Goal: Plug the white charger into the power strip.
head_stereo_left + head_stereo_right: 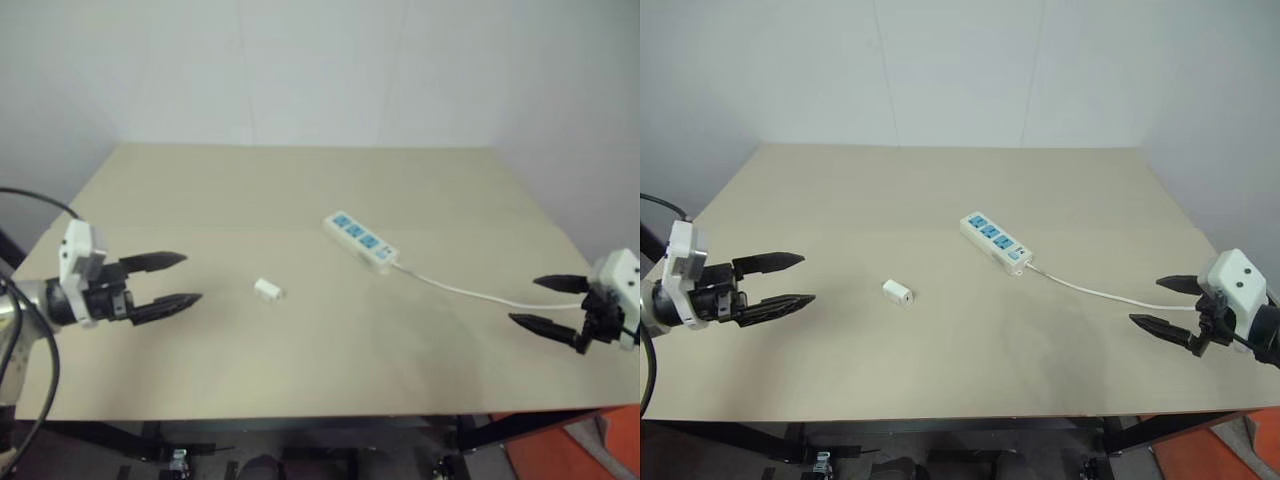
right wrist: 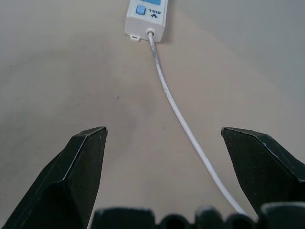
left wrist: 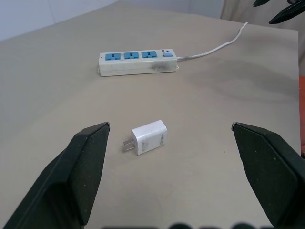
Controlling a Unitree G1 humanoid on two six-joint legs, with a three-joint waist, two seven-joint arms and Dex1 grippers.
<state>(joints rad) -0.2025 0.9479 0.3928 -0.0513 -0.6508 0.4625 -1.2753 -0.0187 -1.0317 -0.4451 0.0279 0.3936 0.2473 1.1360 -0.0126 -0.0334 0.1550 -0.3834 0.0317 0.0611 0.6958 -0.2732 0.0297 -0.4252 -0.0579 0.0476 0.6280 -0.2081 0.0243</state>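
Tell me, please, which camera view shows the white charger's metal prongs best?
The left wrist view: the white charger lies large between the open left gripper fingers, prongs visible at one end. In both eye views it is a tiny white block on the table, prongs indistinct.

Table: a beige rectangular tabletop spans the scene, matte and evenly lit.
Far wall: plain white panels with faint vertical seams rise behind the table's far edge.
Right wall: a grey-white surface meets the far wall at a corner.
Floor: dark frame members show under the near edge; an orange patch lies near right.
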